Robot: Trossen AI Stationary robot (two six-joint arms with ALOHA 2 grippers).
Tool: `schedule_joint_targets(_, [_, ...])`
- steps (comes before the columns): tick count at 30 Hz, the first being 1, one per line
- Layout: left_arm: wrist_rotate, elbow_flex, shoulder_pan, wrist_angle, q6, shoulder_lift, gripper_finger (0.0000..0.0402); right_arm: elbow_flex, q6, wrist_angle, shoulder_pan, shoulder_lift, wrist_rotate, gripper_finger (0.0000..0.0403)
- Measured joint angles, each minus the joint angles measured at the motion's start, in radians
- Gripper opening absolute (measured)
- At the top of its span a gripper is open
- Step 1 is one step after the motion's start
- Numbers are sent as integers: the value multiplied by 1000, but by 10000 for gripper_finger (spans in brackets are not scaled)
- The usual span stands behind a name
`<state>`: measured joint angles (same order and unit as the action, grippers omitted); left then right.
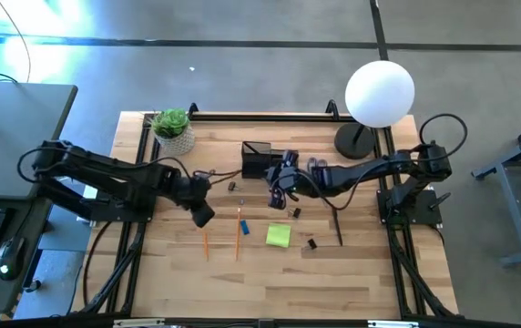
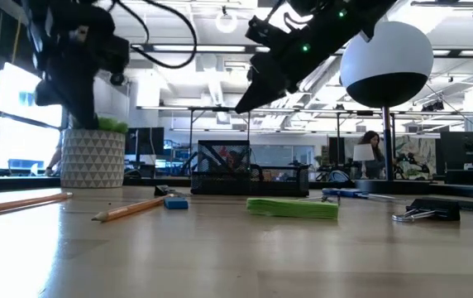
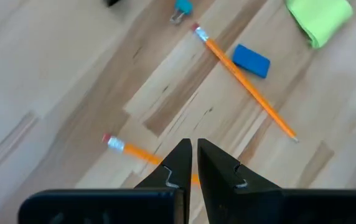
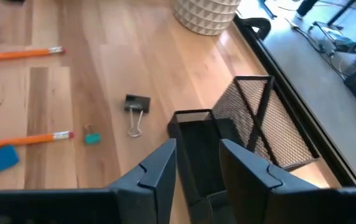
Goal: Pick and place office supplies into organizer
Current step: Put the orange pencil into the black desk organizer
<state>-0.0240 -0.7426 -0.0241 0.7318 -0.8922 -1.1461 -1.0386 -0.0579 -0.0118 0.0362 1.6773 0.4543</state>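
Observation:
The black mesh organizer stands toward the table's far side. My right gripper hovers open and empty just above its low compartment, slanting down in the low view. My left gripper is shut and hangs over one orange pencil. A second pencil, a blue eraser, the yellow-green sticky pad and black binder clips lie flat on the wood.
A potted plant sits at the far left corner and a white globe lamp with a round black base at the far right. A thin dark pen lies near the right arm. A person sits in the room beyond.

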Motion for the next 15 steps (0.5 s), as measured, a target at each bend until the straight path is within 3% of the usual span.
schedule_joint_targets(8, [-51, 18, -191, 65, -331, -29, 17, 0, -29, -58, 4, -3, -96, 113])
schedule_joint_targets(15, [-142, 24, -261, 29, -541, -131, 17, 0, -53, -61, 55, -3, -143, 112])
